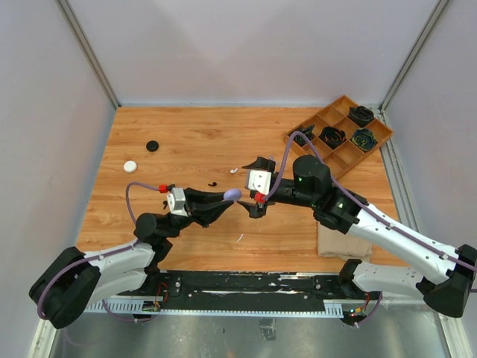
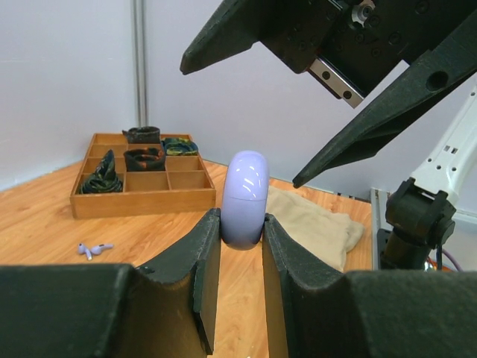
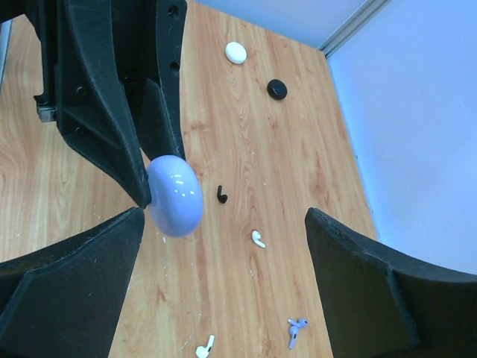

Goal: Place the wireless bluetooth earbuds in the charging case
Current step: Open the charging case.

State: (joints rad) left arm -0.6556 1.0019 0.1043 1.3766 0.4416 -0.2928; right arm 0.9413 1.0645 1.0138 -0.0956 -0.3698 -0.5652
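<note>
One lavender case [image 2: 246, 186] gripped in left claw [image 2: 240, 224], right claw [image 3: 225, 220] spread, tray [image 2: 134, 203] holding coils [image 1: 332, 136]

left pincer [image 2: 241, 224] clamped, right pincer [image 3: 223, 215] spread wide

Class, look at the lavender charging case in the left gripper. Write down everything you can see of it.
The lavender charging case is a small, smooth, glossy pebble with rounded ends, plastic by its look. A faint seam crosses its middle, and the lid appears shut. It stands on edge, pinched on both flat sides by the jaws of the left gripper, its upper half poking past them, above the wooden table. Nothing else touches it.
</note>
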